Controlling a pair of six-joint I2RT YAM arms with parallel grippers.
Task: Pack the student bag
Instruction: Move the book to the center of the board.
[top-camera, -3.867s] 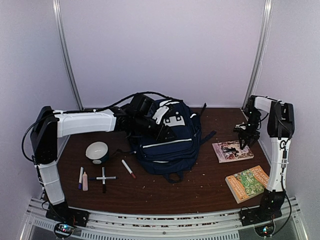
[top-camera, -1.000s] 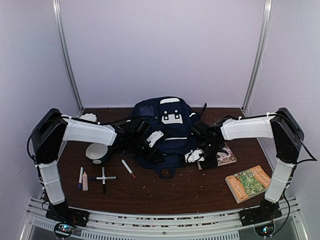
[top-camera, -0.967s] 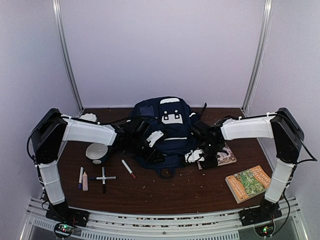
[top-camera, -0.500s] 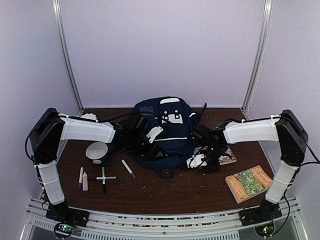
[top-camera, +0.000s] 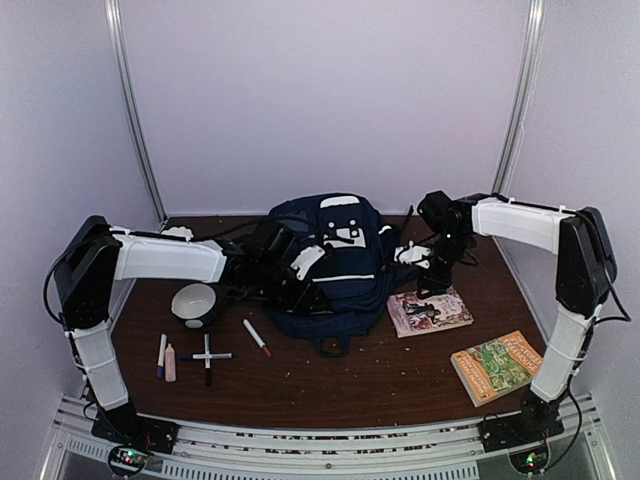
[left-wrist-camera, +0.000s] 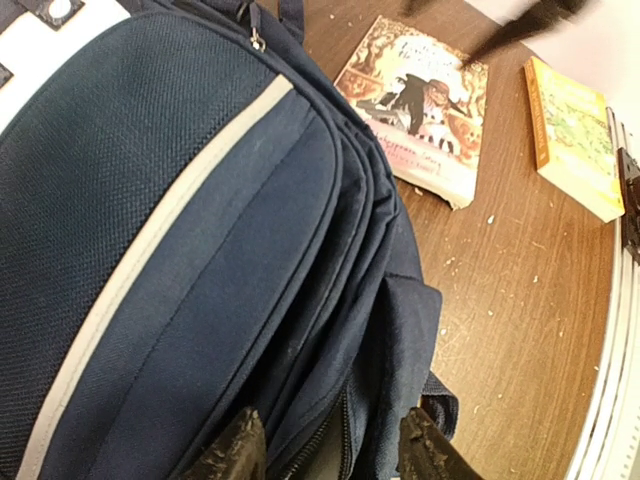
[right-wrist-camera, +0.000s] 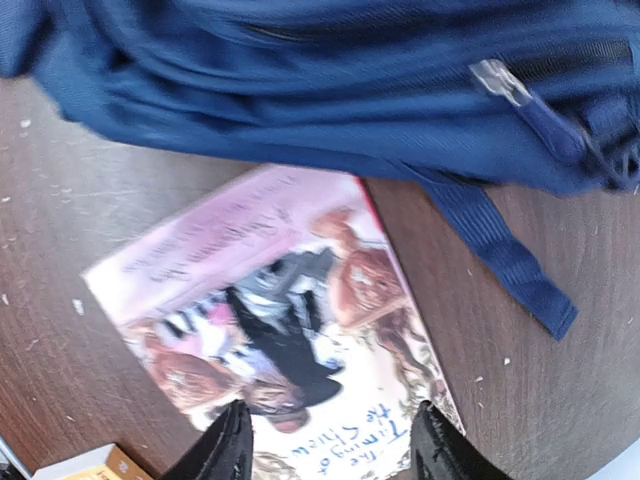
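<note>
Big blue student bag (top-camera: 350, 295) sits in the middle of the table (top-camera: 330, 385), toward the far side. On its left side, the left gripper (left-wrist-camera: 330, 452) has its fingers apart, with a fold of the bag between them. To the right, the right gripper (right-wrist-camera: 330, 440) hangs over a pink book (top-camera: 430, 312), fingers apart and holding nothing.

The bag (top-camera: 335, 265), a big navy backpack with white stripes and patches, lies mid-desk (top-camera: 360, 385) toward the back, front pocket facing up, dark straps trailing.
</note>
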